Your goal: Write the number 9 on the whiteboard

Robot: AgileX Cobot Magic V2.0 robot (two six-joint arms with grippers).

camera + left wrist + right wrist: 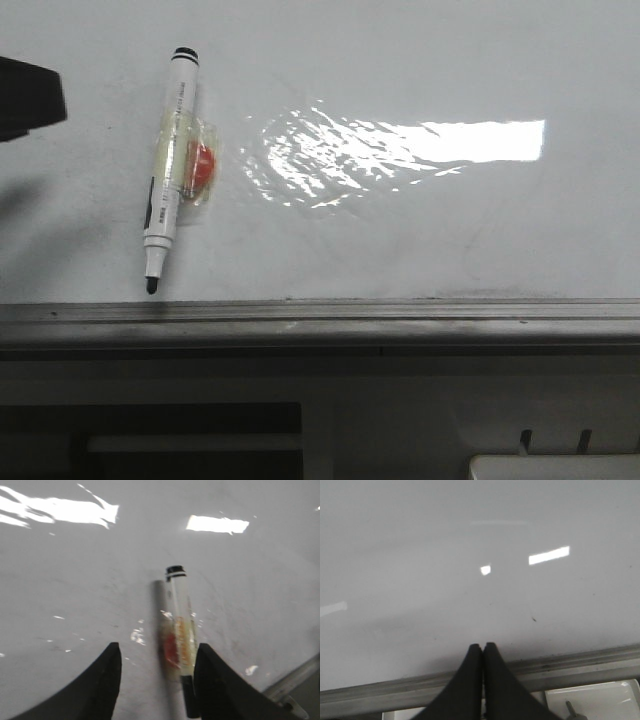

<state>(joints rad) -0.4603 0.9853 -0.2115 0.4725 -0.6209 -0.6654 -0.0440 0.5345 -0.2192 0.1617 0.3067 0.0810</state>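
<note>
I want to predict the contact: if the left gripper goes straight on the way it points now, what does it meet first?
Most likely the marker pen: it lies on the whiteboard between the open fingers of the left gripper, close to one finger. Depth is unclear, so the fingertips might touch the board first.

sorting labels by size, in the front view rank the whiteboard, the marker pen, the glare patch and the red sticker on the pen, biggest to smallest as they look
1. whiteboard, fills most of the view
2. glare patch
3. marker pen, about as long as the glare is wide but far thinner
4. red sticker

White marker (170, 165) w/ black tip, cap
</note>
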